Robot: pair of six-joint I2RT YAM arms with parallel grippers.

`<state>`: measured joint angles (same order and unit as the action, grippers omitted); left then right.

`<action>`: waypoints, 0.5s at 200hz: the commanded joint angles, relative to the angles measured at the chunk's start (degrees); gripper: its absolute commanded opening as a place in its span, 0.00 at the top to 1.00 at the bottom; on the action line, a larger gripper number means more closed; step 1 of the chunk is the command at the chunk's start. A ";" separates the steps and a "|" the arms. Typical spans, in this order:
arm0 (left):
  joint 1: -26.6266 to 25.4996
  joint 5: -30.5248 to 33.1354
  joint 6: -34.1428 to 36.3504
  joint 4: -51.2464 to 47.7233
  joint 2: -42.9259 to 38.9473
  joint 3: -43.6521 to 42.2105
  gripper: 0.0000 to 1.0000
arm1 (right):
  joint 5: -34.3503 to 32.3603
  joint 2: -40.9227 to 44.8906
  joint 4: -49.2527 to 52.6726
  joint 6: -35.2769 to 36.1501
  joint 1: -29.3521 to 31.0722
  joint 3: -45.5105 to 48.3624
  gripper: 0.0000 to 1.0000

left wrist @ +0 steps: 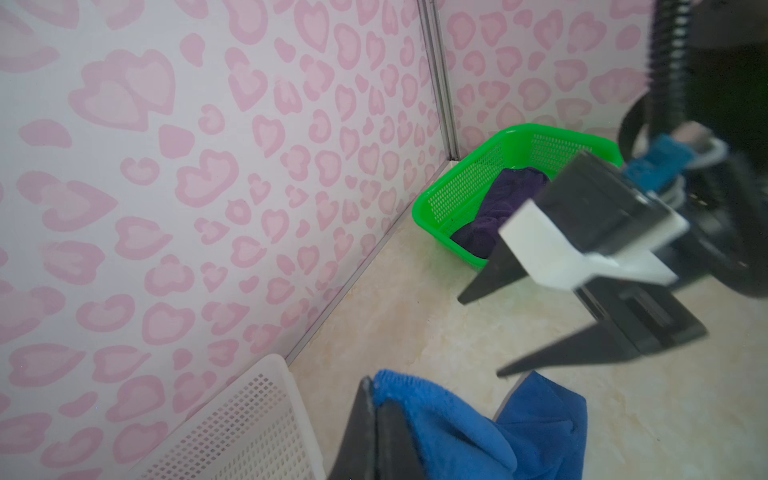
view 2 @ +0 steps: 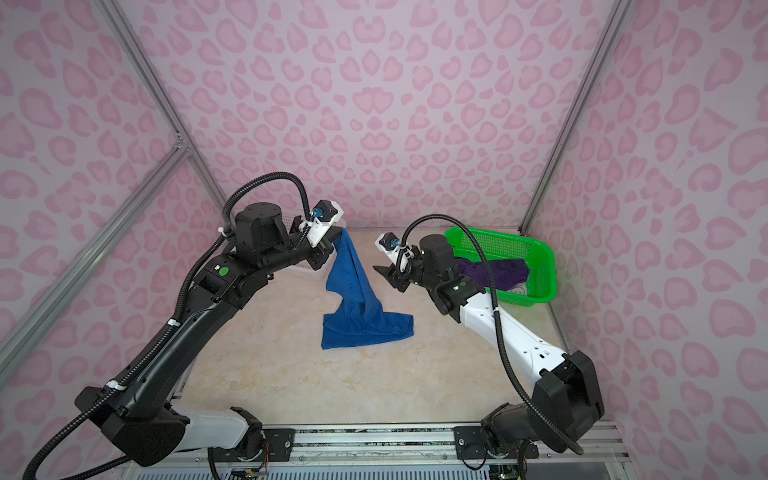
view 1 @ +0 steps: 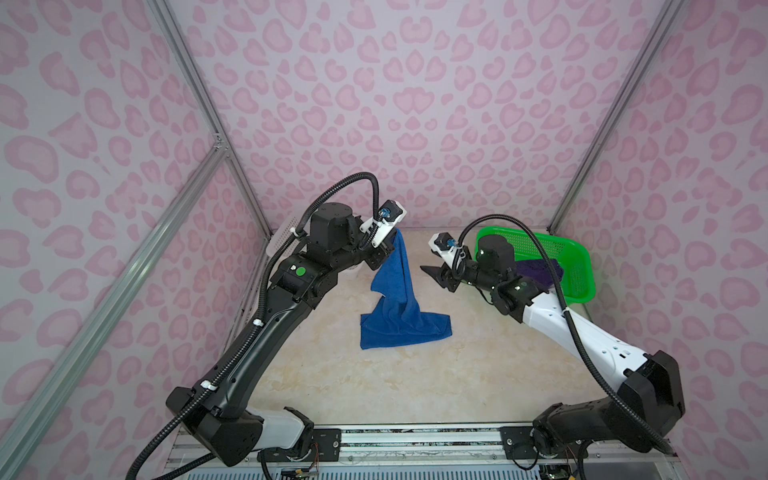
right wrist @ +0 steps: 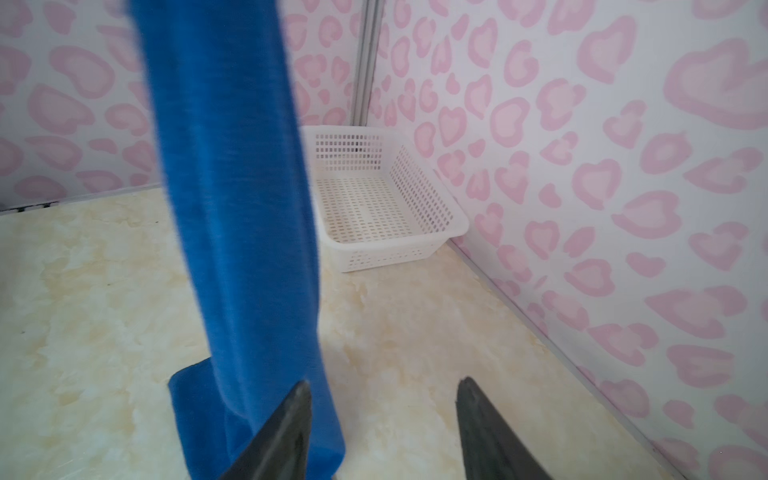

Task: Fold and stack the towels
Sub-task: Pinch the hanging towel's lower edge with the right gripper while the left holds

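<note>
Front first: bare table (view 1: pixel 415 382). Then the blue towel (view 1: pixel 395 299) mid-table, lower part bunched flat on the surface w/ its hem toward the front. The rest is pulled up as a taut strip to the L gripper (view 1: pixel 392 237), pinched tight on the top corner, above & behind the heap. R gripper (view 1: pixel 434 277) sits just right of the hanging strip, jaws spread, not touching cloth. In the R wrist view the strip (right wrist: pixel 232 166) hangs just beyond one finger (right wrist: pixel 291 432). Farther back, the purple towel (view 1: pixel 540 270) lies crumpled in the green basket (view 1: pixel 582 266) at the back-right corner, w/ the white basket (right wrist: pixel 415 199) at back-left.
</note>
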<state>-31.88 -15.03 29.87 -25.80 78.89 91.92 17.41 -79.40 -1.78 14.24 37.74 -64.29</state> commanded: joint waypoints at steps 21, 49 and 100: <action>-0.52 7.38 -10.18 2.51 2.84 2.93 0.97 | -20.70 0.56 -12.21 -5.37 13.38 6.73 0.44; -3.09 19.24 -18.91 3.78 4.79 3.84 0.97 | -32.81 -3.76 -23.58 -6.48 20.17 9.21 0.42; -7.57 33.26 -29.96 8.99 7.25 1.18 0.97 | -39.37 -9.99 -34.29 -13.98 21.28 9.57 0.39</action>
<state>-38.44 8.86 7.94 -22.00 84.75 93.78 -16.19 -87.48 -26.87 5.61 58.74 -54.94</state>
